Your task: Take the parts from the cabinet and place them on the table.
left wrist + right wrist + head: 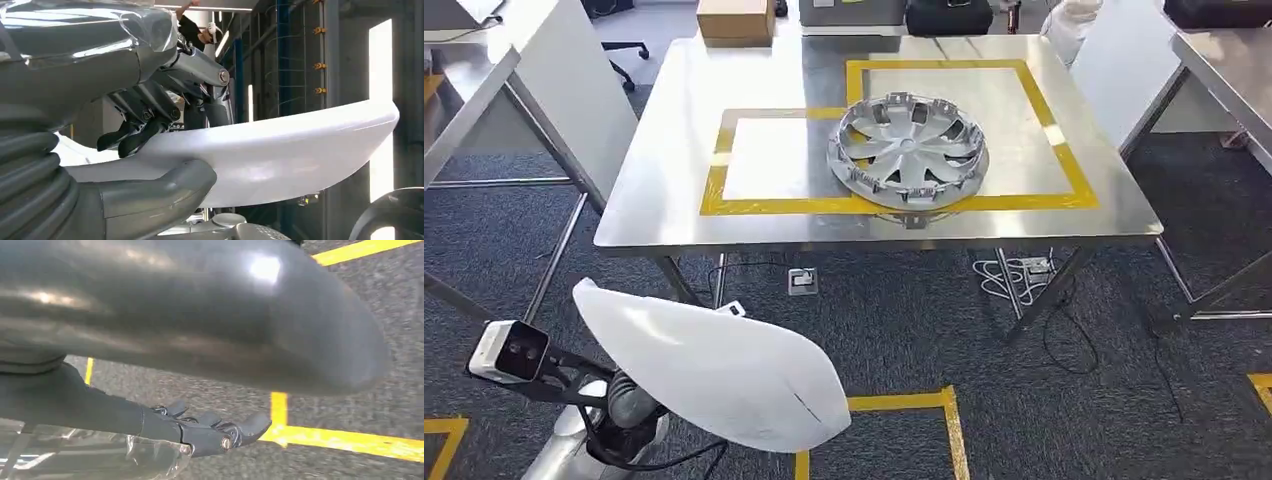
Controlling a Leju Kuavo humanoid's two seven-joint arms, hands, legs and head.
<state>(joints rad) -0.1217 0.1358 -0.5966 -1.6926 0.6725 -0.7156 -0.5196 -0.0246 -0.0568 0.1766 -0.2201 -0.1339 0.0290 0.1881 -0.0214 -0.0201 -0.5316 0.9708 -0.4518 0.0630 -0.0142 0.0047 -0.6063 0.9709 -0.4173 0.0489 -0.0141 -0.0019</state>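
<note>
grey carpet marked with yellow floor tape [904, 402] surrounds a steel table [674, 120], whose top carries two taped rectangles. working from the left: the left hand [145, 125] is clamped on a long white panel [714, 365], a curved part held low in front of the robot, well short of the table edge; in the left wrist view the thick grey thumb [165, 192] sits under the panel and the darker fingers [127, 137] press on its upper face. the panel extends far out past the grip, so the hold is near one end only. judgement: the unsupported length could lever down and pivot in the hand, or slip out if the smooth surface gives little friction. further right, a silver wheel cover [908, 150] already lies on the table, straddling the shared border of the two rectangles. judgement: the left rectangle has bare space, but the wheel cover overlaps into it, so a panel laid carelessly could strike or ride up on the rim. the near table edge is a further hazard: the leading tip of the panel could catch it if the part is carried too low. the right hand [210, 432] hangs above the carpet holding nothing, fingers loosely curled and slightly apart.
</note>
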